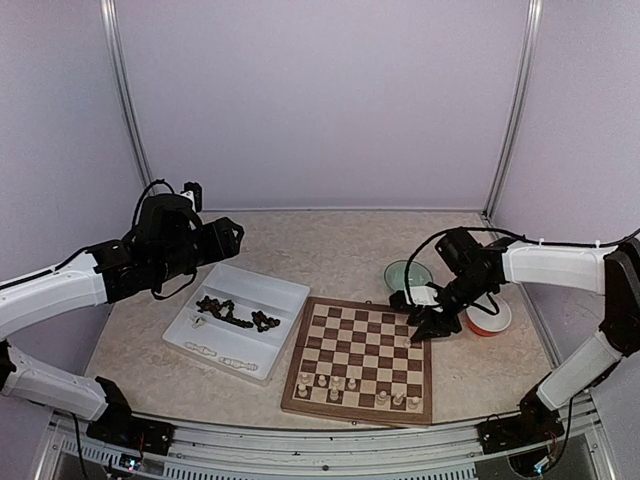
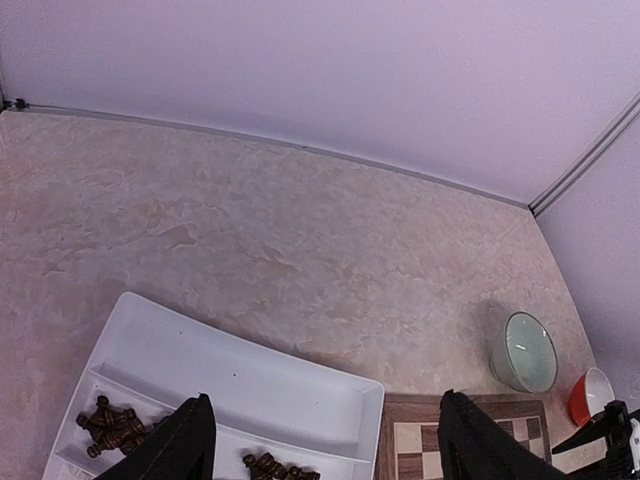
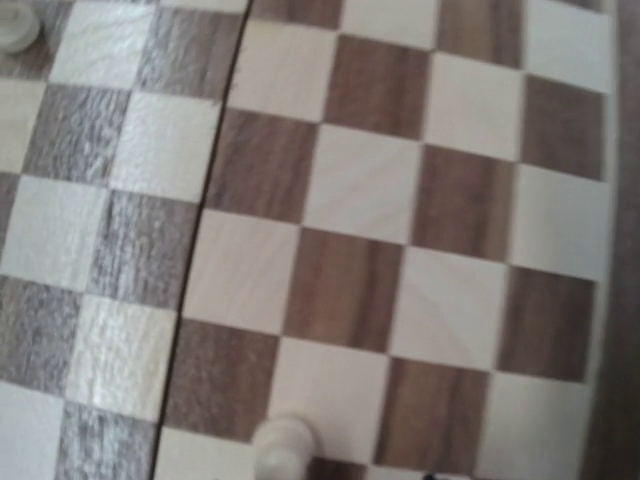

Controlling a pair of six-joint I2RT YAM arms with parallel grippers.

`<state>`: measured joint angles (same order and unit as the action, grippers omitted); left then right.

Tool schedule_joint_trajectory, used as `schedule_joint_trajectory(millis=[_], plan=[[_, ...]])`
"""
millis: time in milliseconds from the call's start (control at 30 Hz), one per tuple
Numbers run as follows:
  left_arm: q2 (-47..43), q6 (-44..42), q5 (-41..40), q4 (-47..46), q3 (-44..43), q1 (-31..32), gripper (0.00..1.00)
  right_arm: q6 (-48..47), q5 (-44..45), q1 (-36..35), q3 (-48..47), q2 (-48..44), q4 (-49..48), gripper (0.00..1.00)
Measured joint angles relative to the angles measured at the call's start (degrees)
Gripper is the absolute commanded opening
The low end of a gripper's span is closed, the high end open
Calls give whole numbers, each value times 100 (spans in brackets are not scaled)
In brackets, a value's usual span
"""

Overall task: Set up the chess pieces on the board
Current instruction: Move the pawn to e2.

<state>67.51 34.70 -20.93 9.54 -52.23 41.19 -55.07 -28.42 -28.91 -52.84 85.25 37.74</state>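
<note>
Mid-setup: cream-white carved chess pieces sat on checked wooden board, dark ones in white tray. Saw left tool wide open, empty; right tool over board, grip couldn't tell. Next, probably: careful pick from board.

Cream chess pieces stand near-side on the board; dark ones lie beside it.

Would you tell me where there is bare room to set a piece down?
Free: the board's middle and far rows, beyond the white pieces; the tray's far compartment; the tabletop between tray, back wall and green bowl. Crowded: the board's near rows, the tray's middle compartment of dark pieces, and the board's far right corner under the right tool.
</note>
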Motion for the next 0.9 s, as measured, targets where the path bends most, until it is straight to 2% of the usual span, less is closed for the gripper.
schedule_joint_trajectory(millis=[200, 300, 400, 467, 567, 767, 900], plan=[[7, 98, 85, -2, 0, 4, 76, -81, 39, -98, 37, 192, -160, 39], [7, 116, 111, -7, 17, 4, 76, -103, 109, -184, 63, 258, -243, 34], [7, 129, 129, -11, 46, 4, 76, -118, 186, -284, 101, 354, -295, 23], [7, 131, 144, -11, 63, 4, 75, -131, 236, -332, 105, 426, -297, 10], [7, 131, 149, -11, 94, 4, 76, -129, 251, -374, 98, 476, -291, 0], [4, 157, 181, -61, 205, 4, 76, -76, 247, -577, -81, 476, -66, 0], [-4, 210, 238, -142, 310, 4, 75, 83, 199, -1150, -350, 476, 7, 0]])
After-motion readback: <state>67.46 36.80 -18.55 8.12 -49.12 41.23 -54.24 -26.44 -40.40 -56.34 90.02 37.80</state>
